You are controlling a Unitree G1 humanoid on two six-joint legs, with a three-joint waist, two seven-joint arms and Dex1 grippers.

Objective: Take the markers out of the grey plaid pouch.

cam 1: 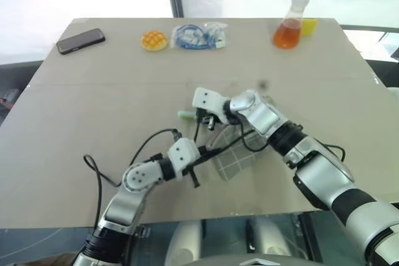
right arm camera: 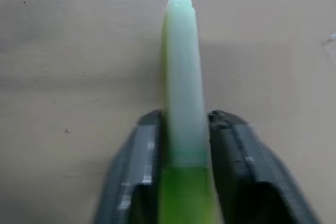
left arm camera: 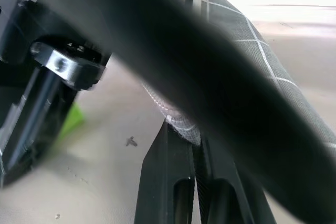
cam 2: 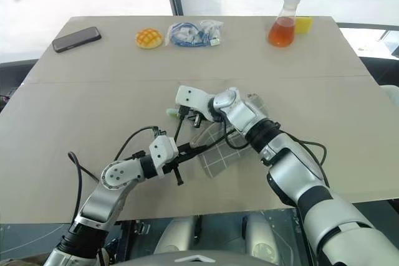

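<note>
The flat grey plaid fabric pouch (cam 2: 215, 152) with white grid lines lies near the middle of the tan bench (cam 2: 75, 104), one edge lifted. The left gripper (left arm camera: 195, 150) has its two black fingers pressed together on that edge of the fabric. The right gripper (right arm camera: 184, 129) is clamped on the bright light-green highlighter (right arm camera: 182, 66), which sticks out past its fingers, just beside the pouch. At the far edge of the bench sit a black phone (cam 1: 80, 40), a yellow bun-shaped thing (cam 1: 154, 40), a clear plastic bag (cam 1: 198, 35) (blue cable inside) and a flask of orange liquid (cam 1: 290, 26).
</note>
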